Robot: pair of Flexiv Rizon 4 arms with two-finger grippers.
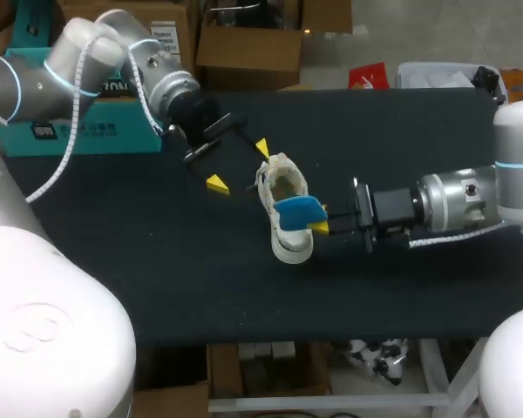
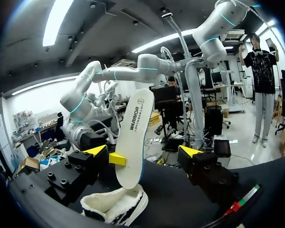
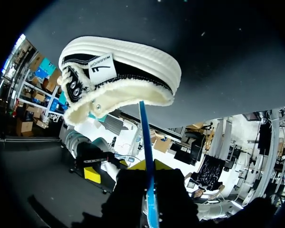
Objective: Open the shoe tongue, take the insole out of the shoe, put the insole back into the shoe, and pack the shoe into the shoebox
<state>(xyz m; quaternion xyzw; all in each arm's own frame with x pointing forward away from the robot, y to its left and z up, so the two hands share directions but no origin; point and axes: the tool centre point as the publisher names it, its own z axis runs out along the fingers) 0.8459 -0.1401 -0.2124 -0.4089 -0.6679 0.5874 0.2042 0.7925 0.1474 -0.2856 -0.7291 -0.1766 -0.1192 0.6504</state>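
Black cloth covers the table (image 1: 157, 261), and at its far left edge sits a teal shoebox (image 1: 78, 122), well apart from the shoe. My left gripper (image 1: 239, 165) hangs just beside the shoe with its fingers spread wide and nothing between them that they touch; in the left wrist view the upright insole stands in the gap, clear of both yellow tips.

Near the middle of the table lies the shoe (image 1: 289, 248), a black sneaker with a white ribbed sole and a fleecy cream lining. It rests on its sole.

Over its opening stands the insole (image 1: 298, 211), blue on one face and white on the other (the white side faces my left wrist camera). It is tilted nearly upright, and its lower end meets the fleece collar; I cannot tell whether that end is inside the shoe or only touching the rim.

From the right, my right gripper (image 1: 318, 222) is clamped on the insole's lower part, a finger pressed on each face, so the thin blue edge runs straight out between them toward the shoe.
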